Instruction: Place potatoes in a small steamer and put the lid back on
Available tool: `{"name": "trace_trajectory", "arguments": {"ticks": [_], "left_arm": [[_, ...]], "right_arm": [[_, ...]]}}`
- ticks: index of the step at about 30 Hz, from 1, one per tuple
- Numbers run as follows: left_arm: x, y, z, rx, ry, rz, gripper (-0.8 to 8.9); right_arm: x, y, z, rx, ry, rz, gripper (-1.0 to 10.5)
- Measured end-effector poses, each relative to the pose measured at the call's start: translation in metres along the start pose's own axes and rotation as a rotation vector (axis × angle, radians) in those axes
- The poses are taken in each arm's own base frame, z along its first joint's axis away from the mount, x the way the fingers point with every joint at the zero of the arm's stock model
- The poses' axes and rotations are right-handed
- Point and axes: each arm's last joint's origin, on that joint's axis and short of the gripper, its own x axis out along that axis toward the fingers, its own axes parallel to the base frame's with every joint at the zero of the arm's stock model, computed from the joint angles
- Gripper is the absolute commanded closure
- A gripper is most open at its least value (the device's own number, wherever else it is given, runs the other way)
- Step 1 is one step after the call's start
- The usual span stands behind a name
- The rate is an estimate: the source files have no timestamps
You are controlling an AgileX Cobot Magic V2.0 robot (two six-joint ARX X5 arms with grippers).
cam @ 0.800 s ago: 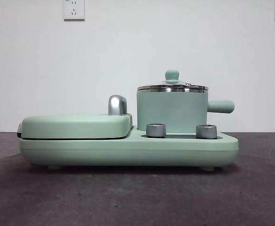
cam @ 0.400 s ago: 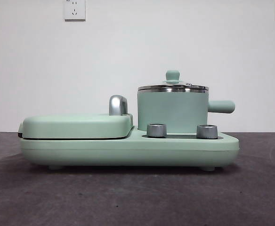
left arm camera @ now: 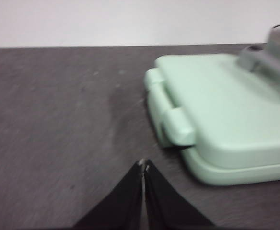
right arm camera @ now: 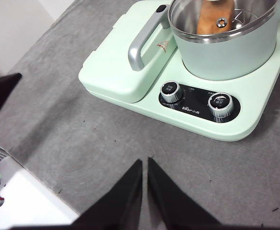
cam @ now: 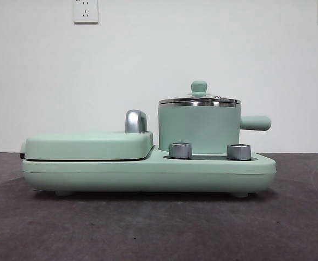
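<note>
A mint-green cooker (cam: 148, 171) sits on a dark grey table (cam: 148, 228) before a white wall. On its base stands the small steamer (cam: 199, 129), a green pot with a steel rim and a stubby handle pointing toward 3 o'clock in the front view. The lid (cam: 199, 99), glass with a chrome rim and a small green knob, is seated on the pot. Seen through the lid from the right wrist camera, the orange-brown potato (right arm camera: 212, 17) lies inside the pot. Two silver dials (cam: 181, 150) stand on the base in front of the pot, and a flat green griddle cover (cam: 88, 145) with a silver handle (cam: 135, 121) lies at the pot's 9 o'clock. The right gripper (right arm camera: 145, 165) hangs over bare table, jaws pressed nearly together and holding nothing; the pot and potato lie well apart from it, toward 1 o'clock beyond the dials. The left gripper (left arm camera: 143, 166) is also pressed together and empty, above the table near the griddle cover's outer end, which lies at its 2 o'clock
</note>
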Motion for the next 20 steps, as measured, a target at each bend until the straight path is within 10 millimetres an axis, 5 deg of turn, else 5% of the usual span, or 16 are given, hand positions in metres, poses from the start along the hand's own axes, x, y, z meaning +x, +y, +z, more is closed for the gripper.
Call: {"name": "trace_trajectory", "arguments": {"ticks": [5,20], "left_arm": [[0.008,0.006,-0.019,-0.01,-0.007,0.053,8.08],[0.011,0.01,-0.022,-0.027,-0.05,0.093,8.08]], "right_arm": [[0.0,0.0,0.0,0.0,0.0,0.0,9.3],[0.0,0.0,0.001,-0.002,-0.006,0.002,9.3]]}}
